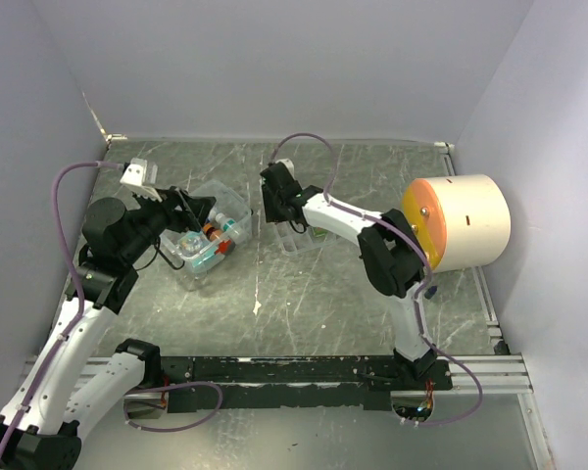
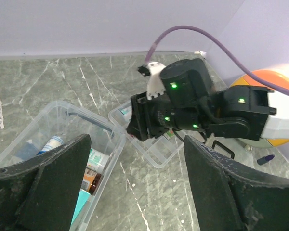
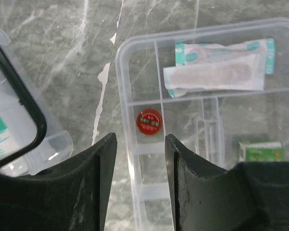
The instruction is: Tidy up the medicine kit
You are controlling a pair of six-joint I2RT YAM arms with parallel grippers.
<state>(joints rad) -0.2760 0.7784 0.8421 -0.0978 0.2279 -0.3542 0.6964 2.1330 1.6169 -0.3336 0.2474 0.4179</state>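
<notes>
Green marbled table (image 1: 304,294) fills the overhead view, pale walls on three sides.

Big cream cylinder (image 1: 465,220), right side of the overhead frame, lies on its side. Its orange face points toward frame centre.

Left gripper (image 2: 137,142): in the overhead view it hangs over the left end of the clear box. Wrist view shows its fingers spread wide with nothing between them. Claw open, holding nothing.

Right gripper (image 3: 140,139): at centre of the overhead frame, above the tray. Wrist view shows the fingers apart with a gap, astride the tray's left wall near the red tin. No pinch on the plastic visible, so the claw stands open.

Medicine kit box (image 1: 201,240): clear plastic, left of centre overhead, resting on the table. Black handle (image 3: 29,103) shows at the left edge of the right wrist view. Small bottles and packets lie inside, one with an orange cap (image 1: 211,235).

Divided tray (image 3: 120,57): clear, out of the box, flat on the table just right of it.

Tray contents, right wrist view:
- wrapped dressings (image 3: 216,72), upper compartment
- small green carton (image 3: 261,150), lower right
- round red tin (image 3: 149,121), left compartment
</notes>
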